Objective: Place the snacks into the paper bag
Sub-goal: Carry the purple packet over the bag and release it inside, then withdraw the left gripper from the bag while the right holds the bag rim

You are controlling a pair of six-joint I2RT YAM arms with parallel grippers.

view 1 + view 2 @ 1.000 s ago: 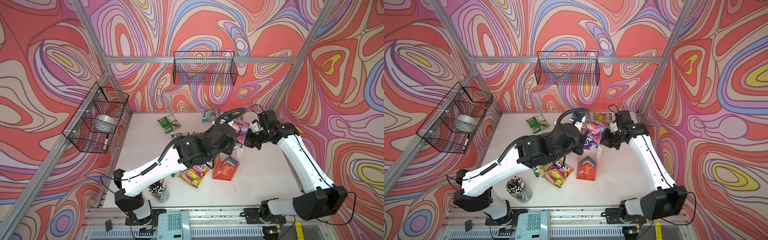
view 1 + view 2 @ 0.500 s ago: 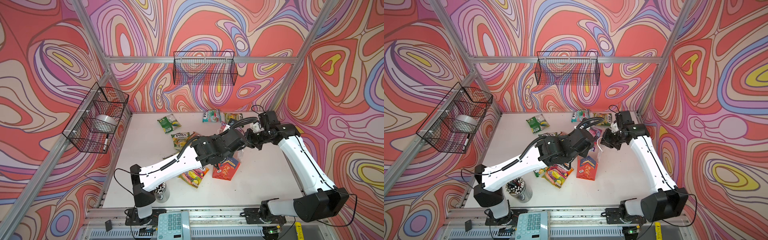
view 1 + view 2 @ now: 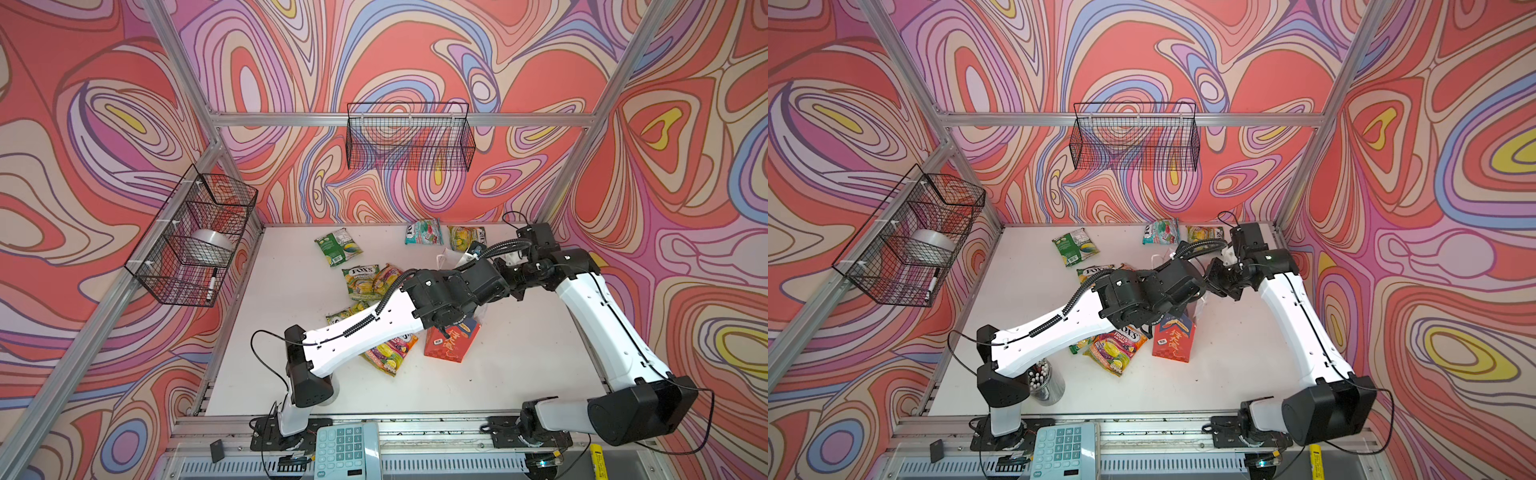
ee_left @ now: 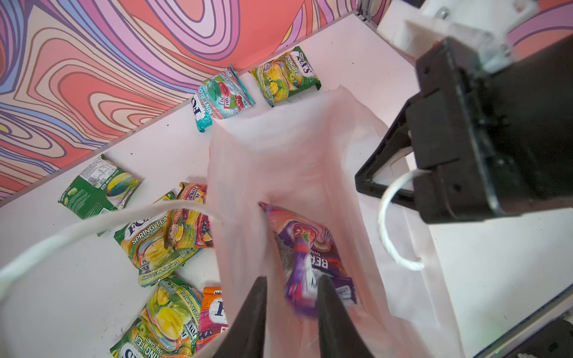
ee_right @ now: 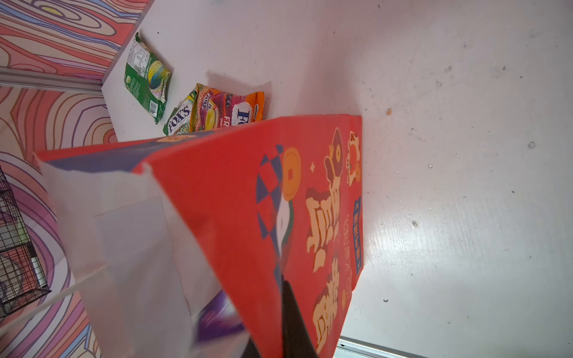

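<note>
We take this for a robotics lab's test cell. An aluminium frame [image 3: 291, 119] boxes in a white counter [image 3: 519, 365], and swirl-printed sheeting [image 3: 374, 50] covers every wall. Two white-and-black robot arms, the left arm [image 3: 365, 332] and the right arm [image 3: 602, 328], stand bolted to a metal rail [image 3: 436, 424] along the counter's front edge, cables trailing from their bases. A back wire basket [image 3: 409, 141] and a side wire basket [image 3: 191, 241] hang on the walls, and a keypad [image 3: 347, 449] sits beyond the rail.
</note>
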